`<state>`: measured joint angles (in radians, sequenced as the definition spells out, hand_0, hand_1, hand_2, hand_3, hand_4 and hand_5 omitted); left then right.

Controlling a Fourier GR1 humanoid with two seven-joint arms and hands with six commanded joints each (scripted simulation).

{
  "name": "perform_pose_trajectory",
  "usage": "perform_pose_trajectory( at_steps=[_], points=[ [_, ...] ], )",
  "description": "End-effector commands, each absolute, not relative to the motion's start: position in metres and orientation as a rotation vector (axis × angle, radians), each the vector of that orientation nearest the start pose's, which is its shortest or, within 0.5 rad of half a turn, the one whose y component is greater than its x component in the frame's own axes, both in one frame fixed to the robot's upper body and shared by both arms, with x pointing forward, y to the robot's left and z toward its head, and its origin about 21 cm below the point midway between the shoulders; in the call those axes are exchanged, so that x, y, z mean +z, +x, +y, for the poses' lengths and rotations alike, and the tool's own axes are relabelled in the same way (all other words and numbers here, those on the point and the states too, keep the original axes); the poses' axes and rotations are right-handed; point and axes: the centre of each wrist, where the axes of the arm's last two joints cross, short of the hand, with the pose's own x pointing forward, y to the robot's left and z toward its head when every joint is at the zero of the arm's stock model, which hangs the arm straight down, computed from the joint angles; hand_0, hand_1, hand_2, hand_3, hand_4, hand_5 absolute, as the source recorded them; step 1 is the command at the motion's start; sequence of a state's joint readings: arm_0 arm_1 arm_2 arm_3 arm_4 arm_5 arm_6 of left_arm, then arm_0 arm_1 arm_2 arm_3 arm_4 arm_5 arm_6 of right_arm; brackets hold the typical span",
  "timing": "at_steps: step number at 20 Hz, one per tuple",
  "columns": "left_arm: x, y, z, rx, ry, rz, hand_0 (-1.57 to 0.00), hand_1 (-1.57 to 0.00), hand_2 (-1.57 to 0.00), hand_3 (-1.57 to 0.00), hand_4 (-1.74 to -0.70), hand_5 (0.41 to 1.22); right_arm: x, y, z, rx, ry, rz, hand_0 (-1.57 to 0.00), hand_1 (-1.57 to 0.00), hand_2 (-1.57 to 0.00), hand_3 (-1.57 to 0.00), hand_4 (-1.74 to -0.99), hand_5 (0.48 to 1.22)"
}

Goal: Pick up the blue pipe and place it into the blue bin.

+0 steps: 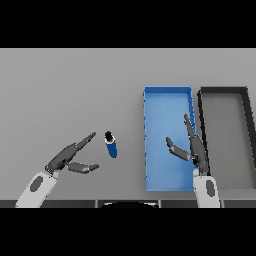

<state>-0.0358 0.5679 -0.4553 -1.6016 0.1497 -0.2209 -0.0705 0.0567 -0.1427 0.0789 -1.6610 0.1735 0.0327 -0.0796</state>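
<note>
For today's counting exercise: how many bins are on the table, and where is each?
2. The blue bin lies right of the blue pipe; the dark grey bin lies beside it, further right. Nothing seems hidden.

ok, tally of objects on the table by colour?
Blue: 2, the blue pipe and the blue bin
Black: 1, the black bin
Total: 3

bare sorting bench: plain grey table [60, 85], blue bin [167, 92] beside dark bin [222, 92]
</note>
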Motion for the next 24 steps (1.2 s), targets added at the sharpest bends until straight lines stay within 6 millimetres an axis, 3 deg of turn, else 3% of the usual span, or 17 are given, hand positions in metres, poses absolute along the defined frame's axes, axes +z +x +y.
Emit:
perform_pose_trajectory(
  at_steps=[1, 5, 10, 15, 19, 21, 22, 23, 24],
  points=[
    [0.010, 0.231, 0.250, -0.820, -0.248, -1.402, 0.00, 0.00, 0.00, 0.00, -1.14, 0.452, 0.013, 0.233, -0.247, 0.333, -0.159, -1.671, 0.00, 0.00, 0.00, 0.00, -1.205, 0.618],
    [-0.008, 0.238, 0.224, -0.816, -0.274, -1.427, 0.00, 0.00, 0.00, 0.00, -1.15, 0.459, 0.014, 0.233, -0.246, 0.321, -0.165, -1.668, 0.00, 0.00, 0.00, 0.00, -1.214, 0.624],
    [-0.015, 0.255, 0.193, -0.783, -0.313, -1.456, 0.00, 0.00, 0.00, 0.00, -1.13, 0.459, 0.013, 0.227, -0.244, 0.324, -0.172, -1.664, 0.00, 0.00, 0.00, 0.00, -1.210, 0.631],
    [-0.027, 0.264, 0.177, -0.836, -0.257, -1.426, 0.00, 0.00, 0.00, 0.00, -1.05, 0.418, 0.011, 0.231, -0.247, 0.324, -0.171, -1.671, 0.00, 0.00, 0.00, 0.00, -1.221, 0.645],
    [-0.033, 0.267, 0.162, -0.792, -0.339, -1.465, 0.00, 0.00, 0.00, 0.00, -1.11, 0.463, 0.014, 0.226, -0.252, 0.327, -0.183, -1.689, 0.00, 0.00, 0.00, 0.00, -1.207, 0.650],
    [-0.033, 0.269, 0.156, -0.726, -0.382, -1.474, 0.00, -0.04, -0.15, -0.12, -1.19, 0.550, 0.014, 0.227, -0.253, 0.329, -0.187, -1.683, 0.00, 0.00, 0.00, 0.00, -1.213, 0.655],
    [-0.035, 0.267, 0.155, -0.699, -0.405, -1.472, -0.01, -0.16, -0.31, -0.28, -1.24, 0.613, 0.015, 0.229, -0.252, 0.316, -0.178, -1.677, 0.00, 0.00, 0.00, 0.00, -1.217, 0.655],
    [-0.036, 0.266, 0.154, -0.670, -0.426, -1.471, -0.12, -0.32, -0.49, -0.53, -1.28, 0.735, 0.013, 0.227, -0.254, 0.318, -0.175, -1.677, 0.00, 0.00, 0.00, 0.00, -1.220, 0.656],
    [-0.037, 0.268, 0.153, -0.647, -0.433, -1.480, -0.36, -0.55, -0.69, -0.74, -1.37, 0.832, 0.012, 0.229, -0.254, 0.320, -0.180, -1.673, 0.00, 0.00, 0.00, 0.00, -1.220, 0.656]
  ],
)
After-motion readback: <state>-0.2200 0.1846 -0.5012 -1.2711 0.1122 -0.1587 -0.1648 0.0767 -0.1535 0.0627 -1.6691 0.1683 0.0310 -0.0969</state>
